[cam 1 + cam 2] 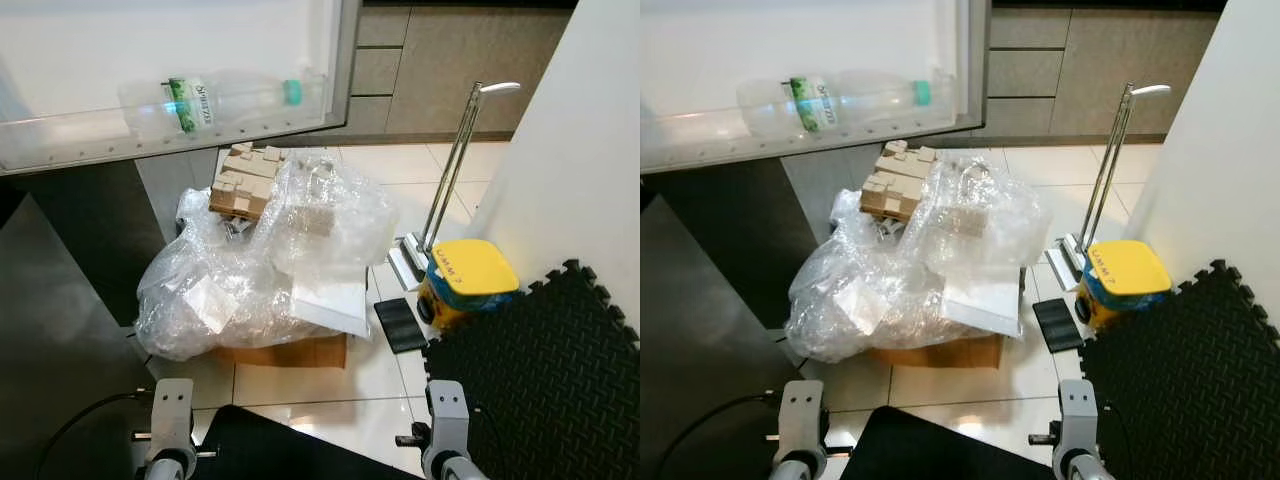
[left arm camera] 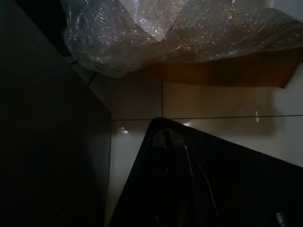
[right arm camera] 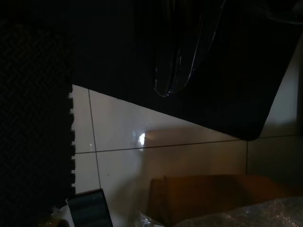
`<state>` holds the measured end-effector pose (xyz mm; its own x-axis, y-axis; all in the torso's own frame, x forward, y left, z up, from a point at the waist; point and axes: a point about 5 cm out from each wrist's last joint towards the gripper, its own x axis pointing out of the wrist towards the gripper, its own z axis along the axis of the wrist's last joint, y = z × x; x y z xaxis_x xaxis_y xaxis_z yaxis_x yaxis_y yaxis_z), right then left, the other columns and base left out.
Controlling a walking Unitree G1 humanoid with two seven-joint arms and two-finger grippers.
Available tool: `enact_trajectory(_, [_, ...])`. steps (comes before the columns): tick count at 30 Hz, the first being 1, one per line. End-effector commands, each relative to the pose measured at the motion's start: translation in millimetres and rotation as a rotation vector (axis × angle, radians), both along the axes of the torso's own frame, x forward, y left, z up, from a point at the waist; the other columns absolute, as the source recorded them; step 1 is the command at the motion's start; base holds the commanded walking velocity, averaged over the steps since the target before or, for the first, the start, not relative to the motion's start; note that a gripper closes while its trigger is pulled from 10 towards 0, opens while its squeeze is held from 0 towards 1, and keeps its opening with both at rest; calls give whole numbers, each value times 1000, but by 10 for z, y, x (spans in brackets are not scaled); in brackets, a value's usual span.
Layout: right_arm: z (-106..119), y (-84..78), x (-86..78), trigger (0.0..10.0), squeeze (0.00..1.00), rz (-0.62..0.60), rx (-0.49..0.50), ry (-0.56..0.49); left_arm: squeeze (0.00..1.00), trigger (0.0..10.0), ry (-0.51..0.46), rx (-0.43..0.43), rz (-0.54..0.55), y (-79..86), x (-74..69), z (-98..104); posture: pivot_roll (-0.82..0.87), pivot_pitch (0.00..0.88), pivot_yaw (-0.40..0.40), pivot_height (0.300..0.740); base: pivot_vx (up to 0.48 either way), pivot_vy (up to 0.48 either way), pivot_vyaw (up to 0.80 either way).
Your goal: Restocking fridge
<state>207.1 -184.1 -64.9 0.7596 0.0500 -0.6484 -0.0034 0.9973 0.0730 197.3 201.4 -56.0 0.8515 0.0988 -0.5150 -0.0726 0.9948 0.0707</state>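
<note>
Restocking scene, head and wrist views. The open fridge door [image 1: 345,60] carries a shelf [image 1: 60,135] on which one clear bottle [image 1: 215,100] with a green label lies on its side. Below the door, on the tiled floor [image 1: 300,395], a cardboard box [image 1: 290,352] sits heaped with clear plastic wrap [image 1: 250,260] and a stack of small cartons [image 1: 245,180]. Right of the box stand a yellow container [image 1: 465,280] and a black foam mat [image 1: 550,370]. The left gripper [image 2: 173,156] and right gripper [image 3: 173,71] hang low, near the box and well apart from the bottle; whether their fingers are released or clenched cannot be told. A sound next step would likely be to stoop to the box and part the wrap before grasping stock.
</note>
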Motion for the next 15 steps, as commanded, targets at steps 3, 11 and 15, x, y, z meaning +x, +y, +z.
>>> enact_trajectory(3, [-30,5,-48,10000,0,-2,-1,18,0,10000,31,2,1,22,-52,-38,-92,71,-11,740,0,0,0])
enact_trajectory(11, [-29,0,-45,10000,0,-2,-2,18,0,10000,31,4,1,25,-56,-40,-90,73,-12,740,0,0,0])
enact_trajectory(15, [-28,0,-44,10000,0,-2,-2,19,0,10000,17,5,0,24,-52,-29,-89,73,-12,740,0,0,0])
